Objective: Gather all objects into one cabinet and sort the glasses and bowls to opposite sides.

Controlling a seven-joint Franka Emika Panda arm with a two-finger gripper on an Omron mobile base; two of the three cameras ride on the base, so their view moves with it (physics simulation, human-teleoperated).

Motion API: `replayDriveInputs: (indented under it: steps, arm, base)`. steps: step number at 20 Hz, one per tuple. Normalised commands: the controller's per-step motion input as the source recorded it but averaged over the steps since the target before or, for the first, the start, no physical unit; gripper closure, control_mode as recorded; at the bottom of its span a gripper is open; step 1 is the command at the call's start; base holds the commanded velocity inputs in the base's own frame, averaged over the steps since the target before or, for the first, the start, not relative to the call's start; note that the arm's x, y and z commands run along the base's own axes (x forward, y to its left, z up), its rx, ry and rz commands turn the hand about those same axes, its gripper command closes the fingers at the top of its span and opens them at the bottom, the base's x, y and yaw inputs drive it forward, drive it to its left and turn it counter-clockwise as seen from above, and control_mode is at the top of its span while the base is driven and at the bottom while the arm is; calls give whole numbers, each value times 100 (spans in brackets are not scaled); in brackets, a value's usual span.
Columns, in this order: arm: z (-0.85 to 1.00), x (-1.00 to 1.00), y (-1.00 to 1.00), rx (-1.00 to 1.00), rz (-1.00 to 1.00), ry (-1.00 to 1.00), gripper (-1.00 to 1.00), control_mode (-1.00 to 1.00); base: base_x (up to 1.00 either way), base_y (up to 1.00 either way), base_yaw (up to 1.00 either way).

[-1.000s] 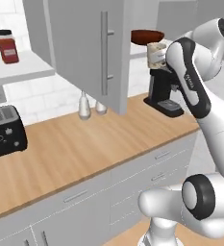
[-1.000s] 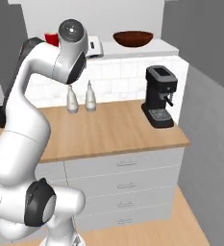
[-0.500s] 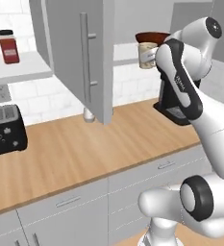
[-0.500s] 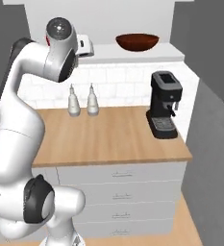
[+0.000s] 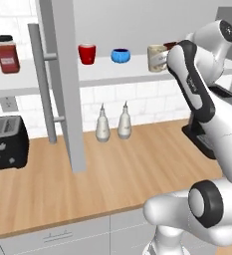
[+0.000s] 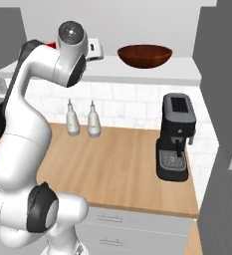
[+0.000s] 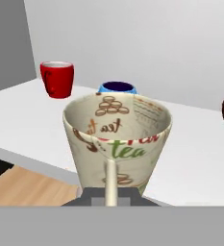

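Red cup (image 5: 86, 53), beige mug (image 7: 117, 139): two glasses, two bowls.

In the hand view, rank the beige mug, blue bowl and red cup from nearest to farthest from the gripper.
1. beige mug: right at the gripper, its handle by the fingers.
2. blue bowl: just behind the mug on the shelf.
3. red cup: farthest, back and to the left.

On the cabinet's white shelf (image 5: 62, 74), the red cup (image 5: 86, 54) and blue bowl (image 5: 121, 55) stood upright toward its back. The beige mug (image 5: 156, 58) was at the front edge; the brown bowl (image 6: 144, 55) sat apart.
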Motion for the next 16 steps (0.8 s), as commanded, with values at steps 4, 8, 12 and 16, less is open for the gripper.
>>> replayDriveInputs:
  steps: [4,8,12,16]
  arm:
    - [0,0,0,0,0,0,100,100]
    - [0,0,0,0,0,0,100,100]
    - [0,0,0,0,0,0,100,100]
    - [0,0,0,0,0,0,100,100]
  base:
    - [98,12,17]
    - [16,0,0]
    - [0,0,0]
    - [0,0,0]
